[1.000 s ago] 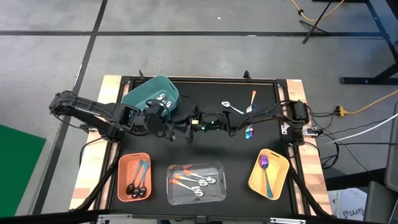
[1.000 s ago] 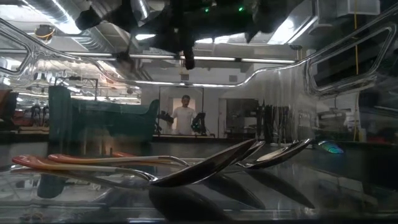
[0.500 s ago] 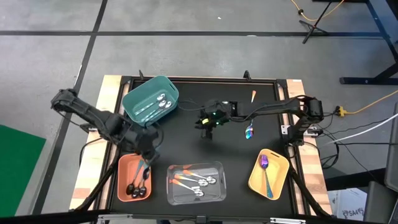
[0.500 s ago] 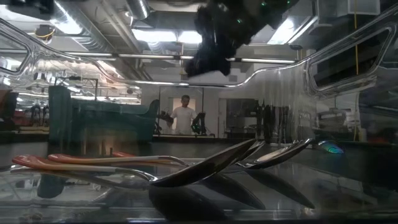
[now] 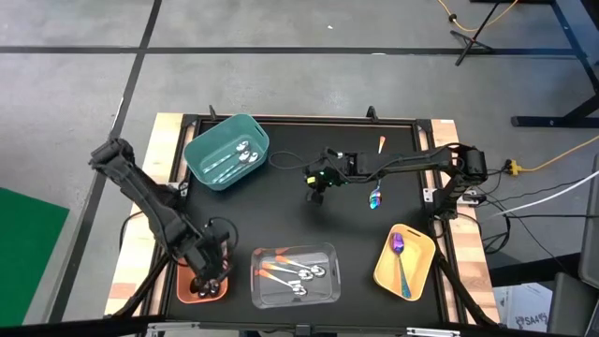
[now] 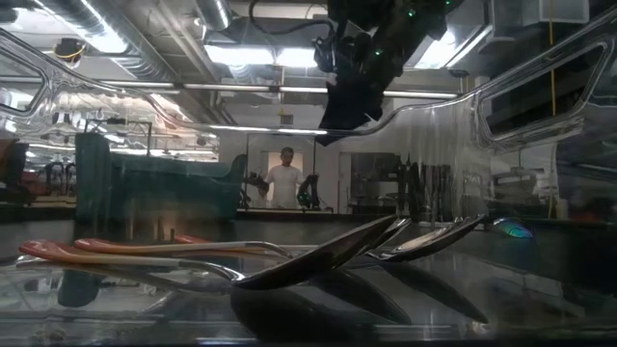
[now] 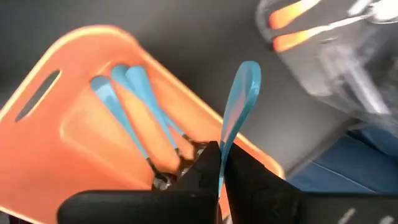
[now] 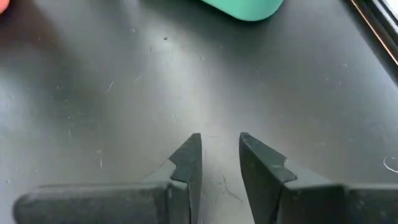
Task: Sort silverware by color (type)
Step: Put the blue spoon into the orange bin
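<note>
My left gripper hangs over the salmon bin at the table's near left, shut on a teal-handled spoon. The spoon's bowl is hidden behind the fingers. Several teal-handled spoons lie in that bin. My right gripper stands open over bare black mat near the middle of the table, with nothing between its fingers. A purple-bowled spoon and an orange-handled spoon lie loose on the mat at the far right. My left gripper pinches the spoon's teal handle between its two fingers, from above, pointing steeply down. The handle runs along the fingers, and its free end sticks out past the fingertips above the bin's rim. The fingers hide the rest of the spoon.
A teal bin with silver spoons stands at the far left. A clear bin with orange-handled spoons stands at the near middle. A yellow bin with a purple-bowled spoon stands at the near right. Bare mat lies between them.
My left gripper has swung from beside the teal bin toward the table's near edge and down over the salmon bin, tipping to point downward, with the spoon in it. My right gripper has drawn back toward the table's right and tipped downward.
</note>
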Available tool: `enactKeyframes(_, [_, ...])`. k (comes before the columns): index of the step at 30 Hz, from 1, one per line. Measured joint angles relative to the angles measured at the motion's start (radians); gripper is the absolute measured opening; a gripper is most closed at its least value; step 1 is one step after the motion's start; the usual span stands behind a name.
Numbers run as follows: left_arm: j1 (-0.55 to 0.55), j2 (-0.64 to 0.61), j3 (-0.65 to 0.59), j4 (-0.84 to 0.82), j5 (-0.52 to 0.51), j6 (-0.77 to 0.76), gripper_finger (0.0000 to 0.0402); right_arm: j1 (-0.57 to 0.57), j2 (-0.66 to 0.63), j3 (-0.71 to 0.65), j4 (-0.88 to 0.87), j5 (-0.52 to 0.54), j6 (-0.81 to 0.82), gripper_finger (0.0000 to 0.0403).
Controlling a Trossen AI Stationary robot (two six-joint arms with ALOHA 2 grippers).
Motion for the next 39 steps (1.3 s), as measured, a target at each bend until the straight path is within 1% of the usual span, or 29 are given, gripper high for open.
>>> enactKeyframes(3, [-0.016,0.047,0.000,-0.018,0.000,-0.034,0.0002,0.000,0.000,0.000,-0.002,0.000,0.000,0.0094])
enactKeyframes(11, [-0.025,0.147,0.000,-0.060,0.032,-0.037,0.0003,0.000,0.000,0.000,-0.006,0.000,0.002,0.0094])
enactKeyframes(16, [-0.025,0.184,0.000,-0.089,0.033,-0.034,0.0003,0.000,0.000,0.000,-0.006,0.000,0.001,0.0094])
enactKeyframes(29, [-0.025,0.192,0.000,-0.100,0.016,-0.031,0.0005,0.000,0.000,0.000,-0.006,0.000,0.001,0.0094])
enactKeyframes(39, [-0.025,0.192,0.000,-0.105,0.016,-0.031,0.0050,0.000,0.000,0.000,-0.006,0.000,0.001,0.0094])
